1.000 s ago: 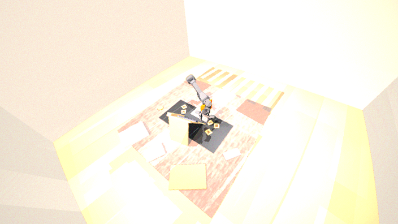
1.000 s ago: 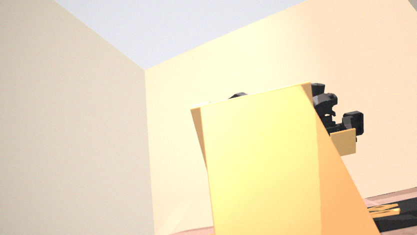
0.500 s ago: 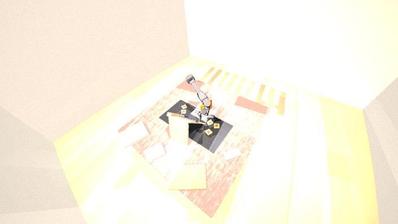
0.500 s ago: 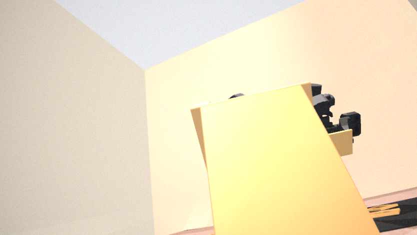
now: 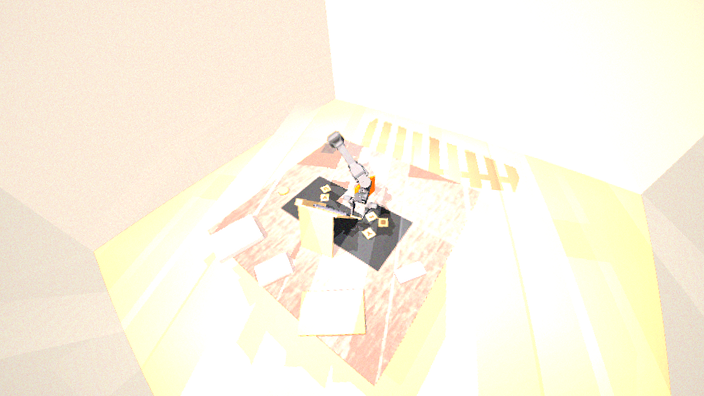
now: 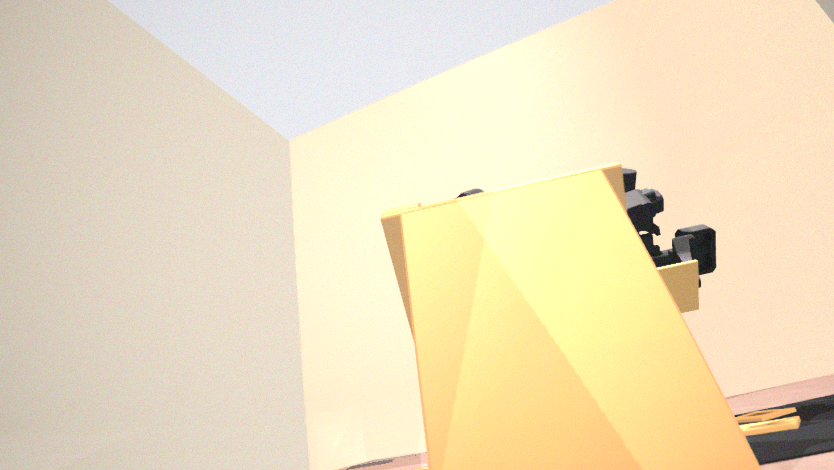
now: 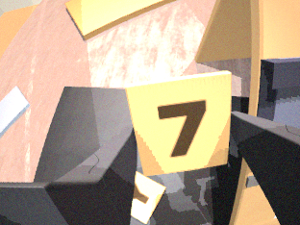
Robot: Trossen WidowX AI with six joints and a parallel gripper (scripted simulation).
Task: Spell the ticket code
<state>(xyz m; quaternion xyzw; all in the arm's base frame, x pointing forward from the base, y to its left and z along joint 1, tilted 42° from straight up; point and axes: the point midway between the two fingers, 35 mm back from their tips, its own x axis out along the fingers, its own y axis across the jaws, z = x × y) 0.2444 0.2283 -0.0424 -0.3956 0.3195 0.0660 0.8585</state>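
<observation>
The gripper (image 5: pixel 360 204) (image 7: pixel 183 126) grips the 7 tile (image 6: pixel 679 287) (image 7: pixel 182 124) upright beside the board (image 5: pixel 317 231) (image 6: pixel 560 303) (image 7: pixel 256 62), its placement unfinished, as five tiles wait on the mat (image 5: pixel 381 255) (image 6: pixel 787 446) and rail contents stay unreadable.

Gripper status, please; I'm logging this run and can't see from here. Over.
Gripper shut on the 7 tile. Tile held up beside the board. Ticket code unreadable.

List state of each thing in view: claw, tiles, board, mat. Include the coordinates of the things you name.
Claw (image 5: pixel 359 209) (image 7: pixel 183 126): shut on the 7 tile.
7 tile (image 6: pixel 682 287) (image 7: pixel 185 126): held off the mat, upright, 7 facing the wrist camera.
Loose tiles (image 5: pixel 368 233) (image 7: pixel 147 198): lying on the mat, not in the claw.
Board (image 5: pixel 317 231) (image 6: pixel 560 326): standing, rail contents unreadable.
Mat (image 5: pixel 378 260) (image 6: pixel 787 446): flat.
</observation>
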